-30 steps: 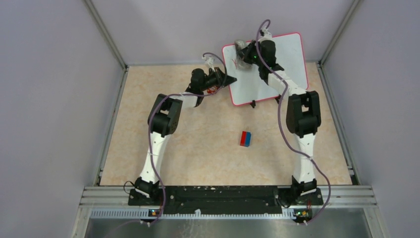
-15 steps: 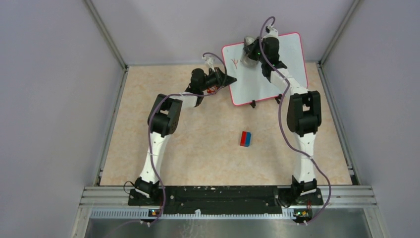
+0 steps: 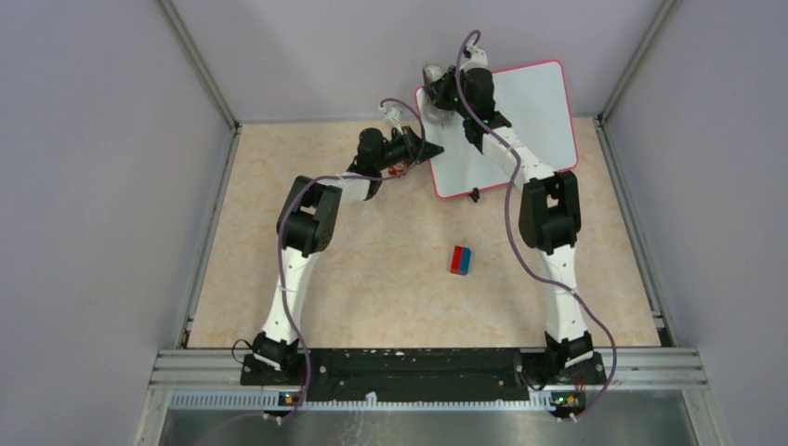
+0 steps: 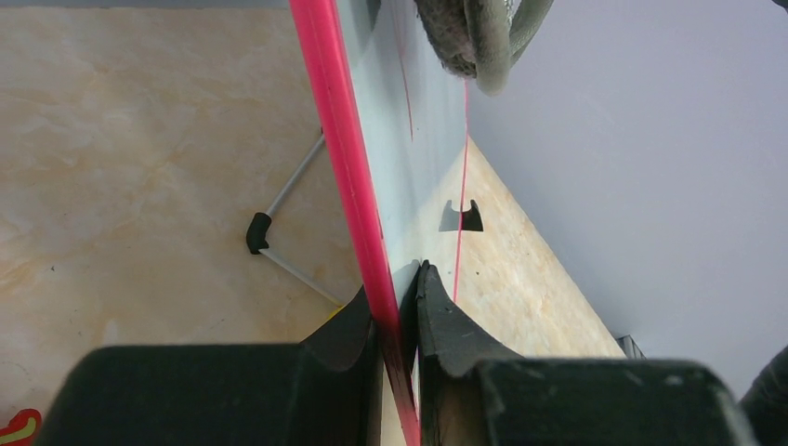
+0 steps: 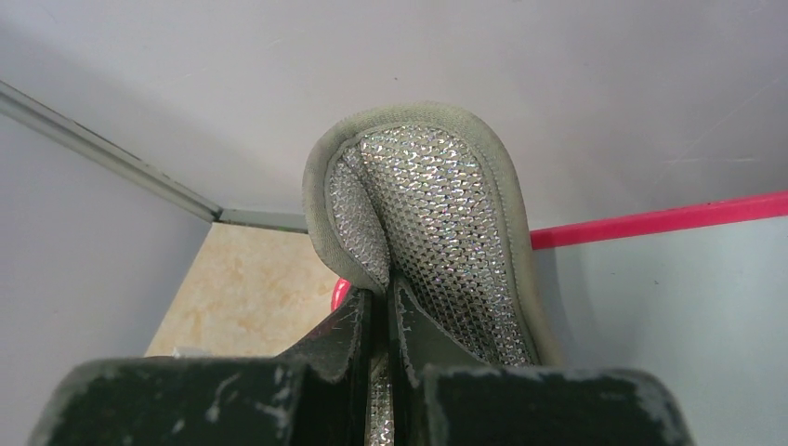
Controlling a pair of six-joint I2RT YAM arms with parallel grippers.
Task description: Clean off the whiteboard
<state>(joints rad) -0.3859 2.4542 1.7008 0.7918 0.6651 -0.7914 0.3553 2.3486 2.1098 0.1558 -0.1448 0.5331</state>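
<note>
The whiteboard (image 3: 525, 121), white with a red-pink frame, stands tilted at the back of the table. My left gripper (image 3: 431, 149) is shut on its left edge; in the left wrist view the fingers (image 4: 398, 299) clamp the frame (image 4: 333, 111). My right gripper (image 3: 439, 91) is shut on a grey pad with a silver mesh face (image 5: 432, 204). It holds the pad at the board's top left corner (image 5: 669, 307). The pad also shows in the left wrist view (image 4: 465, 37). The arm hides the board's upper left face in the top view, so no handwriting shows there.
A red and blue block (image 3: 461, 259) lies mid-table. A small red item (image 3: 400, 169) sits under the left arm. The board's wire stand with a black foot (image 4: 258, 232) is behind it. Grey walls stand close behind and beside the board.
My right gripper has swept the pad left and up across the board's top to its top left corner, covering the red mark seen half a second ago. The left gripper has not moved.
</note>
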